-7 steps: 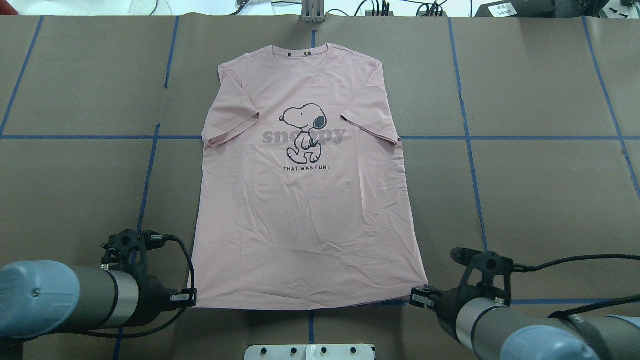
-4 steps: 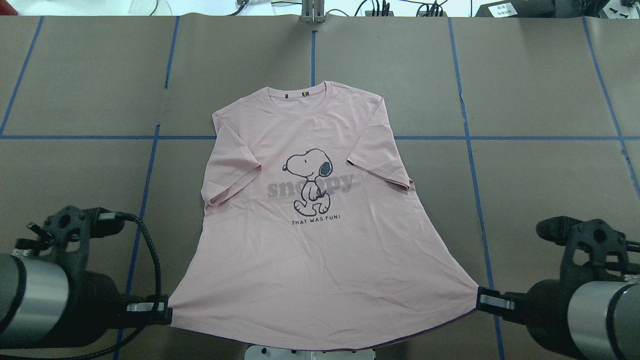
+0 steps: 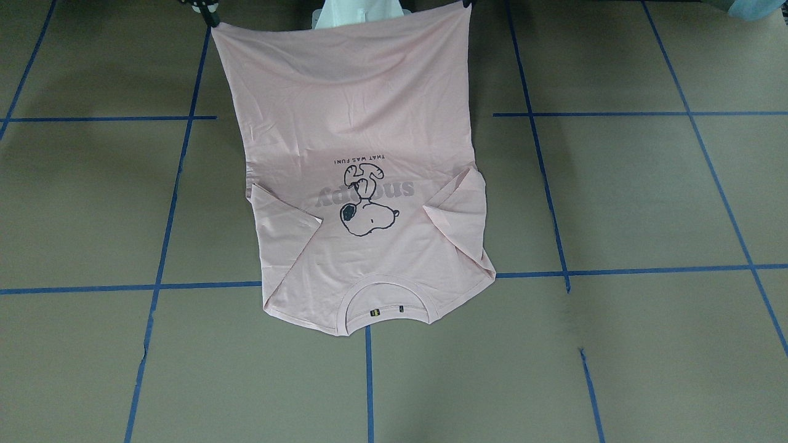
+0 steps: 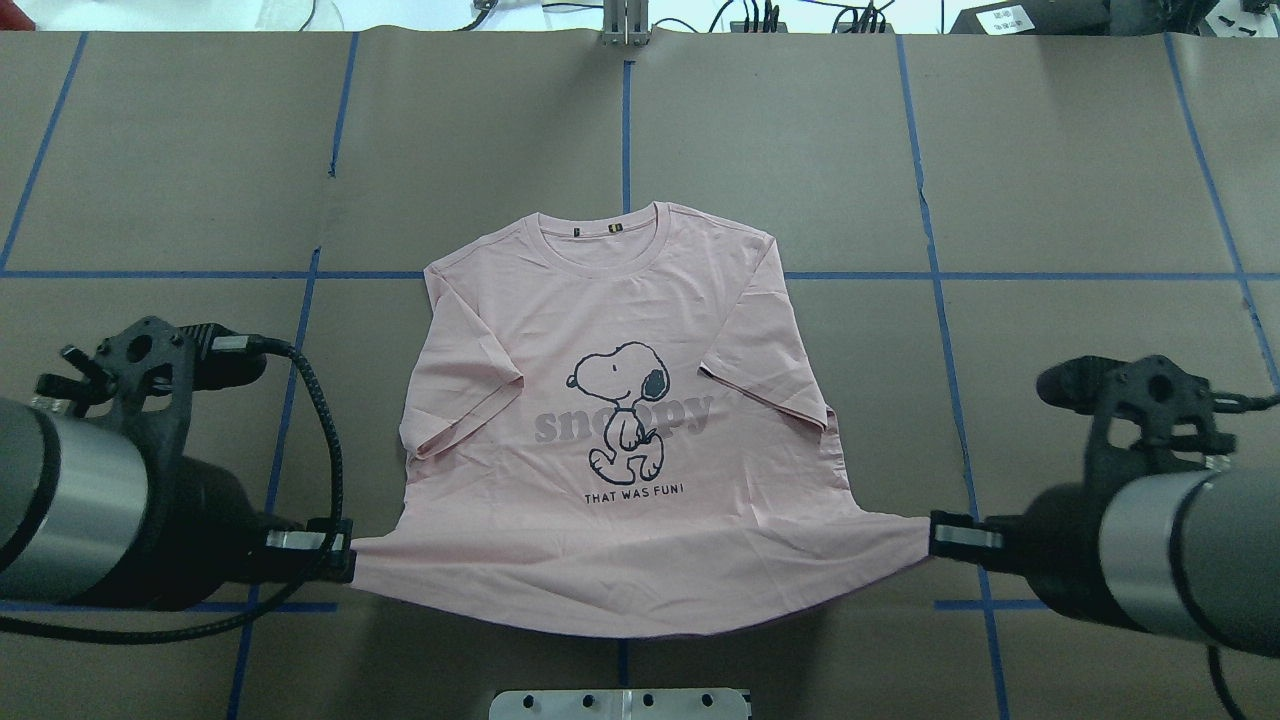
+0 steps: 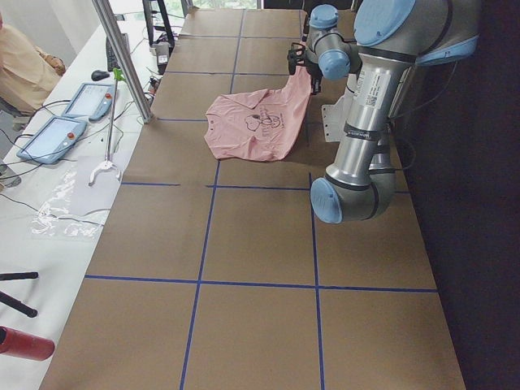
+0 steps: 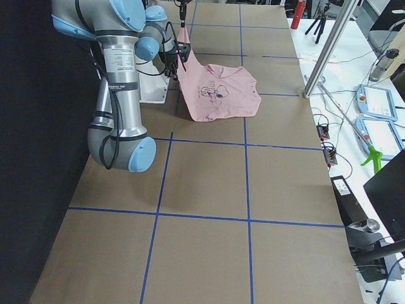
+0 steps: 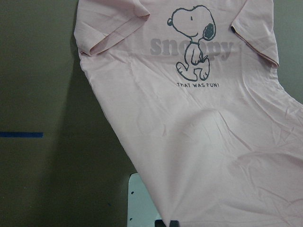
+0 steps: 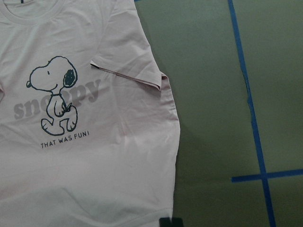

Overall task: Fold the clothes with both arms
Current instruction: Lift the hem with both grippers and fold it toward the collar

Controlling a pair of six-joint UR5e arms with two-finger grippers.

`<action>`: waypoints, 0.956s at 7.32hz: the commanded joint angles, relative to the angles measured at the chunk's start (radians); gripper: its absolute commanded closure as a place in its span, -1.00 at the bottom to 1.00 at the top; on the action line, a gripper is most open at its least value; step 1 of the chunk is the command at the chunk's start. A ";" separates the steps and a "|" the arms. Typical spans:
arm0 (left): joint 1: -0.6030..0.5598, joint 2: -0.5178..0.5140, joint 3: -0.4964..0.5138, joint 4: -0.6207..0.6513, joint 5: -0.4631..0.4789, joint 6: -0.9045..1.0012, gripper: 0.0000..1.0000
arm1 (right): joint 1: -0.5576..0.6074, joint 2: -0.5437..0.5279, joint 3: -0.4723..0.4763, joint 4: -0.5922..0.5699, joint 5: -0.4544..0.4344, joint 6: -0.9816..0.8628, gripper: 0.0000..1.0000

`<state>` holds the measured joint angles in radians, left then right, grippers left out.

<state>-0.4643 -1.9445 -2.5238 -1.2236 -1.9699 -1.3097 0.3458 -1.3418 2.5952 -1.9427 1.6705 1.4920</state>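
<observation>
A: Where do we have the shirt (image 4: 620, 480)?

B: Print side up. The collar end lies on the table (image 4: 1050, 150). The hem end is raised off it and pulled wide, sagging a little in the middle.

A: Grippers?

B: We log the left gripper (image 4: 343, 550) pinched tight on the hem corner on its own side. The right gripper (image 4: 935, 535) is pinched tight on the opposite corner. The hem spans the two, and both sleeves lie flat.

The pink T-shirt (image 6: 218, 95) lies print-up, its robot-side hem lifted.
</observation>
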 commanded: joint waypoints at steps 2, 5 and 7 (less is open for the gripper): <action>-0.208 -0.039 0.268 -0.045 0.029 0.258 1.00 | 0.256 0.272 -0.410 0.018 0.046 -0.215 1.00; -0.304 -0.093 0.564 -0.254 0.035 0.310 1.00 | 0.364 0.354 -0.753 0.271 0.048 -0.277 1.00; -0.307 -0.120 0.708 -0.377 0.080 0.310 1.00 | 0.381 0.435 -0.962 0.387 0.045 -0.277 1.00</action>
<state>-0.7661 -2.0466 -1.9122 -1.5199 -1.9083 -1.0018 0.7147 -0.9540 1.7661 -1.6312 1.7173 1.2172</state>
